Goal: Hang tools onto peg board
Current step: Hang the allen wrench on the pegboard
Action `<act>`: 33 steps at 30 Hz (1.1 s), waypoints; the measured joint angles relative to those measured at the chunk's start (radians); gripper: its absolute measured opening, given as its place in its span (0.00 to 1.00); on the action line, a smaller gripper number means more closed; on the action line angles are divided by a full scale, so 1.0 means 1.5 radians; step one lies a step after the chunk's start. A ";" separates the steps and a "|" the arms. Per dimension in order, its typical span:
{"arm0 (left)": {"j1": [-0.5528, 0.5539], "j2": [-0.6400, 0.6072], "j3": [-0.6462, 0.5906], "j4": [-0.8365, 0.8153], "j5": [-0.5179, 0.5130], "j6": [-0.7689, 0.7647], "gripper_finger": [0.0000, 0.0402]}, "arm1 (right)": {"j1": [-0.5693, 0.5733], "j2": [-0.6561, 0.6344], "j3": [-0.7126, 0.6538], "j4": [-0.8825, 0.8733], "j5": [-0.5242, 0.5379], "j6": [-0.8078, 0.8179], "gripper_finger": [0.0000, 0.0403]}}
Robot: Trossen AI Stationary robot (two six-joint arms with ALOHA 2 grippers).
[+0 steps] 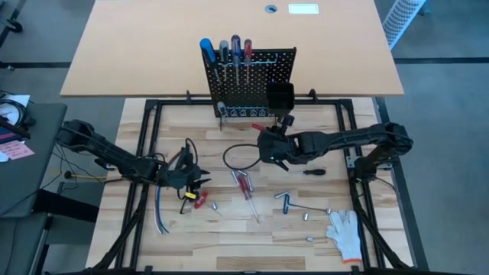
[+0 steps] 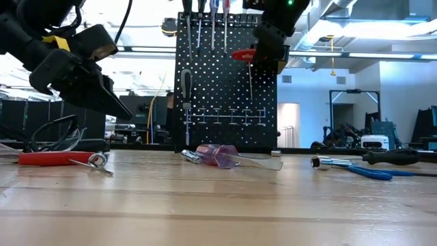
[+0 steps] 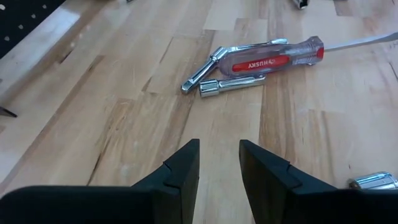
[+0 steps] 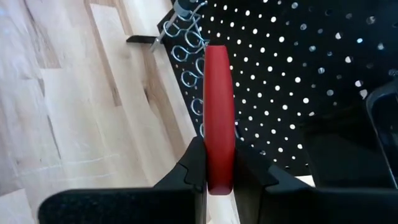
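The black peg board [image 1: 260,69] stands upright at the table's far side, with several screwdrivers [image 1: 229,53] hung in its top row; it also shows in the low view [image 2: 218,102]. My right gripper [image 1: 269,140] is just in front of the board, shut on a red-handled tool [image 4: 219,112], lifted off the table. My left gripper [image 3: 219,168] is open and empty, low over the table at the left [image 1: 191,179]. A clear-and-red screwdriver [image 3: 273,59] and a chrome socket [image 3: 233,86] lie on the table ahead of it. My right gripper pinches the tool's red handle [image 4: 217,165] between its two fingers. The handle lies along the fingers and sticks out past them toward the peg board [image 4: 298,74]. The tool is lifted clear of the table [image 2: 242,55]; its thin shaft hangs down in front of the peg board.
Loose tools lie on the wooden table: red screwdrivers [image 1: 243,183], a black one [image 1: 313,171], sockets and keys [image 1: 294,202]. A black cable loop [image 1: 241,156], coloured cables [image 1: 164,206] and a white glove [image 1: 345,233] lie there too. A small black bin [image 1: 280,95] hangs on the board.
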 joint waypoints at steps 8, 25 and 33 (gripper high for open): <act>0.000 0.000 0.000 0.000 0.000 0.001 0.27 | 0.001 0.000 0.000 0.000 -0.021 -0.025 0.11; 0.000 0.000 0.000 0.000 0.001 -0.001 0.27 | -0.062 0.000 0.000 0.041 -0.041 -0.099 0.11; 0.000 0.000 0.000 -0.001 0.001 -0.002 0.27 | -0.092 0.009 -0.013 0.018 -0.028 -0.086 0.11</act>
